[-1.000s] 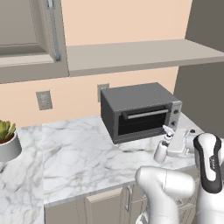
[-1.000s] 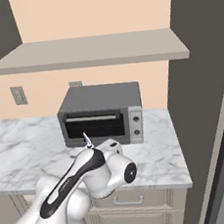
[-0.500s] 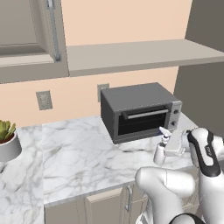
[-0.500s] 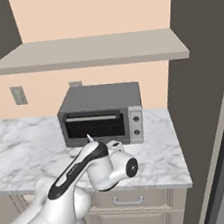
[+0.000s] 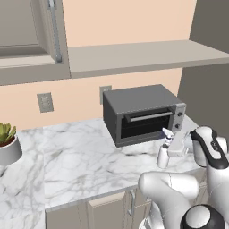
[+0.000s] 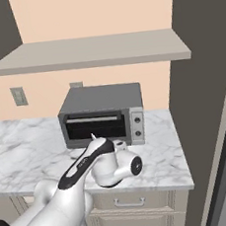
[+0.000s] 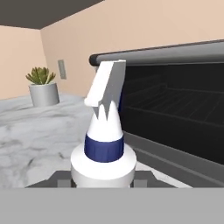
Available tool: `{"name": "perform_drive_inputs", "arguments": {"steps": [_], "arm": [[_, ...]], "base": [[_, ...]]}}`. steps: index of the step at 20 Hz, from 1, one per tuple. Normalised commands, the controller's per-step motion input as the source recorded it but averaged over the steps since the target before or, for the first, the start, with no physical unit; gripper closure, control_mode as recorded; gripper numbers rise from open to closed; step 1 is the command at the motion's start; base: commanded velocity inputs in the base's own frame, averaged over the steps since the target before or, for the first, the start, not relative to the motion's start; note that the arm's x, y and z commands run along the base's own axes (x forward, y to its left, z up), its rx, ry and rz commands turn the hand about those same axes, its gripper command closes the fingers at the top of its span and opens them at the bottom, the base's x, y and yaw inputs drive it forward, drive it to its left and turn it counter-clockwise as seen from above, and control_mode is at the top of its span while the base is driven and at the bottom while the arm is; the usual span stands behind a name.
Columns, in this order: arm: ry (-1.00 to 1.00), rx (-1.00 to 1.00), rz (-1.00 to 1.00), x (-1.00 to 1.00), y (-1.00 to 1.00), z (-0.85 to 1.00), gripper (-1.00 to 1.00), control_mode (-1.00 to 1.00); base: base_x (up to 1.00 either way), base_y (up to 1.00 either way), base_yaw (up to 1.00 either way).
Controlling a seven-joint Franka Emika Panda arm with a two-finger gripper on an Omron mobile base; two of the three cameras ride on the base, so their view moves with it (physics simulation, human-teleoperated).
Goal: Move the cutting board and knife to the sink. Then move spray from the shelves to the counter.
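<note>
My gripper (image 5: 173,149) is shut on the spray (image 5: 163,152), a small white bottle with a blue collar and a white trigger nozzle. The bottle stands upright, low over the white marble counter (image 5: 80,156), just in front of the toaster oven's door. I cannot tell whether its base touches the marble. In the hand view the spray (image 7: 104,144) sits between the two dark fingertips, nozzle up. The grey slab shelves (image 5: 134,56) run along the wall above and are bare. The cutting board, the knife and the sink are out of view.
A grey toaster oven (image 5: 141,114) stands against the wall right behind the bottle. A potted succulent (image 5: 6,143) sits at the counter's far left. A dark tall panel (image 6: 205,74) closes the counter's right end. Bare marble lies left of the oven.
The hand has stayed about as low over the counter with the spray still in it. The wrist has swung slightly to the right. The oven and plant have not moved.
</note>
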Motion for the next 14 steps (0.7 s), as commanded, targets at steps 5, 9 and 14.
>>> {"name": "perform_drive_inputs", "arguments": {"steps": [5,9,14], "arm": [[-0.08,0.0,0.0,0.1,0.05,-0.16,1.0,-1.0],[-0.12,0.0,0.0,0.04,0.07,-0.1,1.0,-1.0],[-0.12,-0.03,0.0,0.07,0.11,-0.1,1.0,-1.0]], "base": [[0.0,0.0,0.0],[0.0,0.0,0.0],[0.0,0.0,0.0]]}}
